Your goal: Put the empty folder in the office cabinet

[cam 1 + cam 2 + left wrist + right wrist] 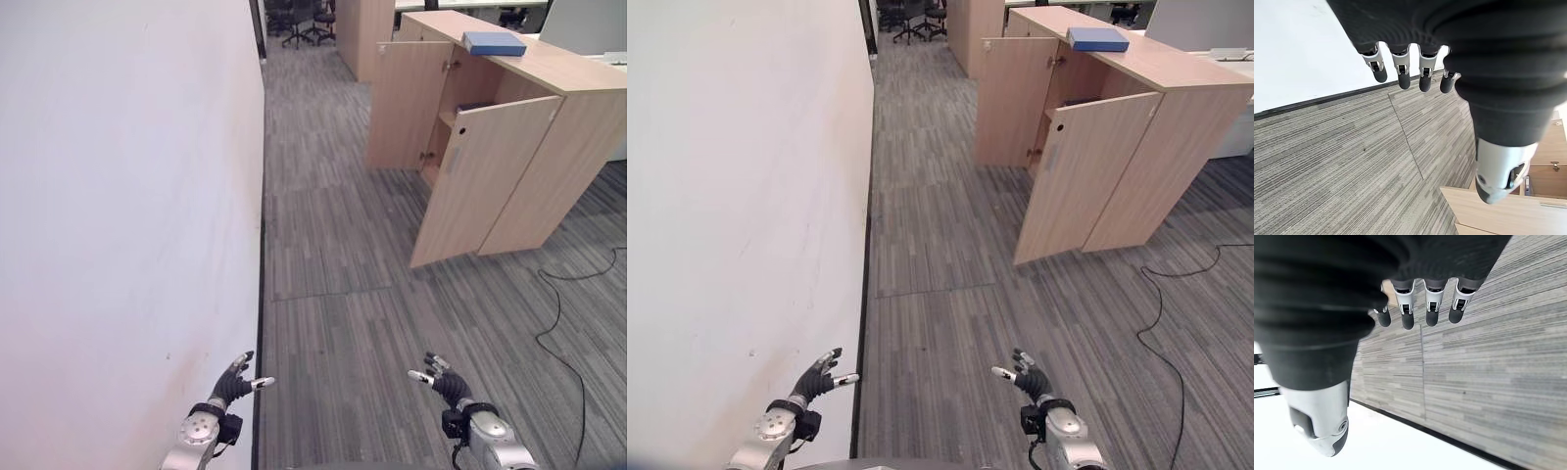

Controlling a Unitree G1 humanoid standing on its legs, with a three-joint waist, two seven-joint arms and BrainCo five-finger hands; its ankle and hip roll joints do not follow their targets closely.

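A blue folder (494, 42) lies flat on top of the light wooden office cabinet (588, 137) at the far right. Both cabinet doors stand open, the nearer door (480, 176) swung out toward me, and a shelf shows inside. My left hand (231, 384) is low at the bottom left, next to the white wall, fingers straight and holding nothing. At the bottom right my right hand (443, 377) is likewise open and empty. Both hands are far from the cabinet, over the grey striped floor.
A long white wall (127, 196) runs along the left side. Grey carpet floor (333, 255) stretches ahead to the cabinet. Office chairs (299, 20) stand far back in the corridor beside another wooden unit (361, 34).
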